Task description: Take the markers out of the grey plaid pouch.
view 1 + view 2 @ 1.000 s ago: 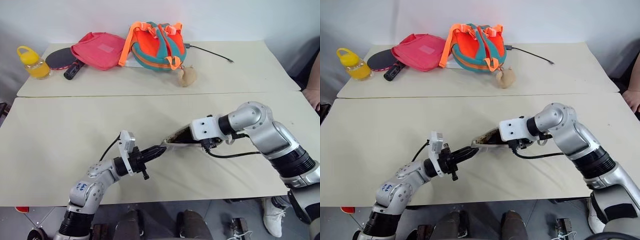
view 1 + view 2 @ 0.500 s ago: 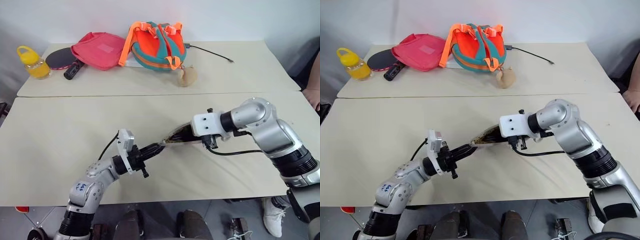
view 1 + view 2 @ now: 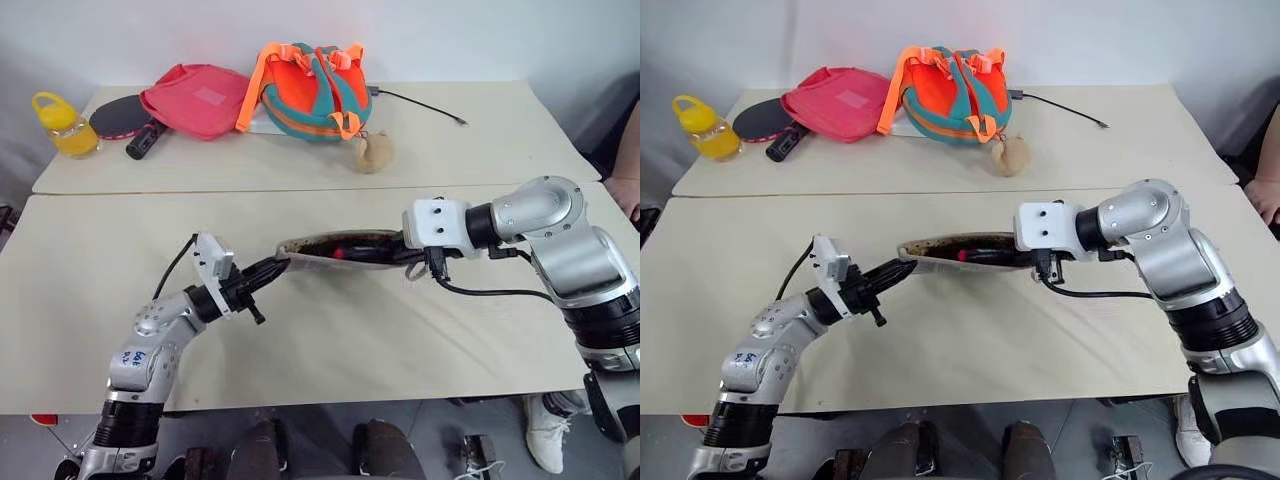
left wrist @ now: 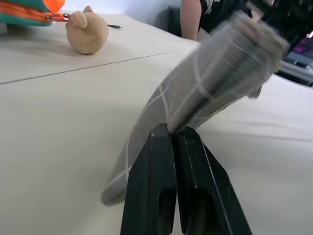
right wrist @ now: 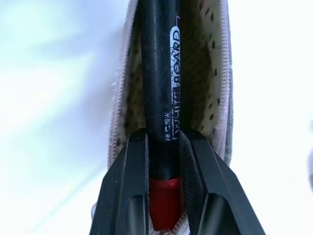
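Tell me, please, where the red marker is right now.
In the right wrist view, the red marker lies inside the open grey plaid pouch, gripped between the right gripper fingers.

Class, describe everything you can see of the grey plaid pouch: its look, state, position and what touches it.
The grey plaid pouch is soft grey fabric with thin white grid lines and a tan speckled lining. It is open along its top, stretched lengthwise and lifted above the table. The left tool, shut, pinches one end. At the other end the right tool grips a marker with a black barrel and red end, lying inside the opening.
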